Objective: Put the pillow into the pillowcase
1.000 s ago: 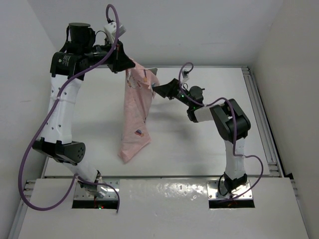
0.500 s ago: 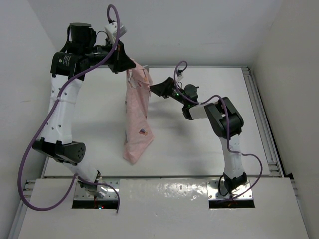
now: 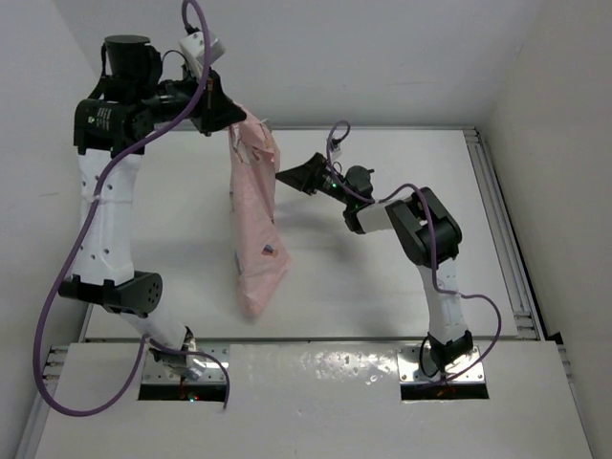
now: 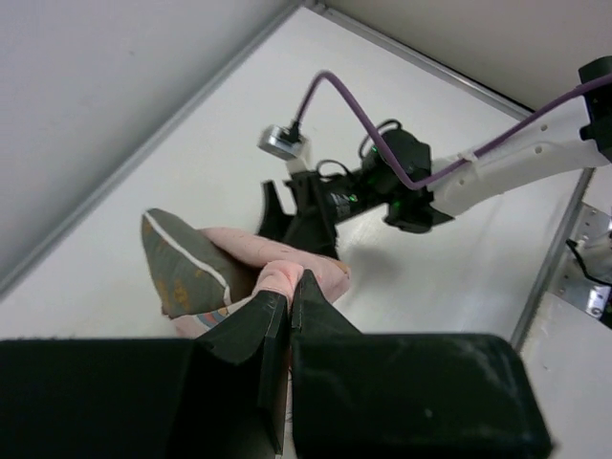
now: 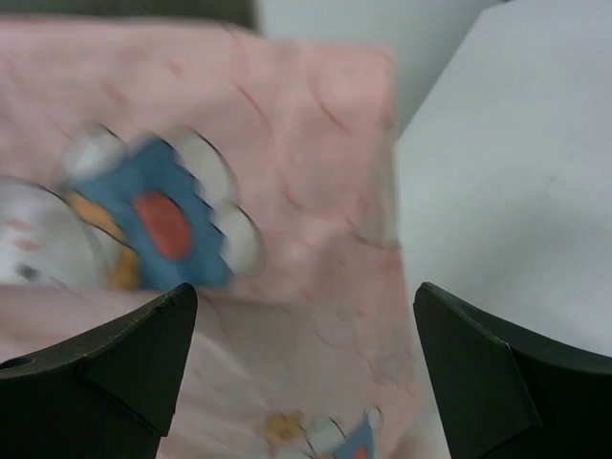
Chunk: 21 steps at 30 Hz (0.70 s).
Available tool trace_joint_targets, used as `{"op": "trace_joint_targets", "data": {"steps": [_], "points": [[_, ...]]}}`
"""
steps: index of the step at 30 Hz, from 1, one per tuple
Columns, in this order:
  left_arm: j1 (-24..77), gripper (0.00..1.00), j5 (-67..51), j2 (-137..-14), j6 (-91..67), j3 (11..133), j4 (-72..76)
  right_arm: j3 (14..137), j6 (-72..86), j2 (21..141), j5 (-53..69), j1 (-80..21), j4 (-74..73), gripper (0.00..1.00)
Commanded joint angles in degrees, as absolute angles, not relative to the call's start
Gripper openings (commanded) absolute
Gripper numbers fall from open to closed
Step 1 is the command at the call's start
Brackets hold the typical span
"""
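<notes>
**Q:** Why is the case hung up like that?

**A:** My left gripper point(image 3: 229, 122) is clamped tight on a pinch of pink cloth at the top edge of the pillowcase point(image 3: 253, 220). Hanging it lets the pillow's own weight draw it down the sleeve. In the top view the low end sags toward 6 o'clock and seems to rest on the table point(image 3: 402, 277).

**Q:** Is the pillow fully in?

**A:** I judge not. In the left wrist view an olive corner of the pillow point(image 4: 177, 263), with white piping, pokes from the mouth at 9 o'clock of my fingers point(image 4: 249, 330). The rest is hidden inside.

**Q:** Arm poses?

**A:** The left arm point(image 3: 105, 220) is reared tall, wrist high and turned toward 3 o'clock. The right arm point(image 3: 430, 239) is stretched low and forward. The right gripper point(image 3: 290, 177) sits at 3 o'clock of the case's upper part, just beside it. Its fingers point(image 5: 105, 363) are spread wide and hold nothing. Blurred pink cloth fills the left two thirds of its camera view.
</notes>
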<state>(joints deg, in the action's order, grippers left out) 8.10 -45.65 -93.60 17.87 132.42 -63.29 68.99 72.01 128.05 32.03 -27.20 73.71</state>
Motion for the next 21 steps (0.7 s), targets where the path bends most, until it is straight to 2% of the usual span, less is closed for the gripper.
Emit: {"op": "trace_joint_targets", "data": {"steps": [1, 4, 7, 8, 9, 12, 14, 15, 16, 20, 21], "points": [[7.2, 0.0, -46.3, -87.8, 20.6, 138.9, -55.5, 64.6, 69.1, 121.1, 32.8, -27.4, 81.4, 0.92], [6.3, 0.0, -42.2, -87.4, 16.8, 139.0, -51.4, 59.2, 61.4, 114.5, 30.5, -26.8, 75.3, 0.92], [4.8, 0.0, -41.8, -87.6, 12.8, 138.8, -47.8, 54.9, 47.9, 104.3, 25.9, -27.2, 61.0, 0.87], [4.5, 0.0, -42.7, -87.7, 11.7, 138.8, -46.0, 54.1, 39.4, 99.5, 21.4, -28.2, 51.6, 0.84], [4.1, 0.0, -43.8, -87.6, 9.3, 138.8, -45.0, 54.1, 35.5, 97.4, 18.7, -29.1, 46.7, 0.74], [2.9, 0.0, -50.0, -87.4, 5.4, 139.0, -41.7, 54.4, 22.0, 92.1, 8.1, -32.8, 35.5, 0.62], [2.2, 0.0, -51.9, -86.8, 3.1, 139.0, -39.7, 54.1, 15.2, 90.6, 1.4, -35.6, 32.7, 0.6], [2.0, 0.0, -50.9, -86.1, 0.6, 139.0, -39.1, 53.7, 13.1, 89.4, -6.0, -36.5, 32.5, 0.61], [1.2, 0.0, -49.2, -85.7, -2.4, 138.9, -38.7, 53.1, 10.7, 88.8, -9.2, -37.3, 33.0, 0.71], [0.1, 0.0, -47.1, -83.2, -4.7, 136.7, -38.4, 45.5, -7.1, 85.7, -18.1, -43.0, 42.7, 0.9], [0.0, 0.0, -46.4, -82.6, -6.2, 136.5, -38.3, 44.3, -10.0, 85.1, -19.7, -44.2, 44.7, 0.92]]}}
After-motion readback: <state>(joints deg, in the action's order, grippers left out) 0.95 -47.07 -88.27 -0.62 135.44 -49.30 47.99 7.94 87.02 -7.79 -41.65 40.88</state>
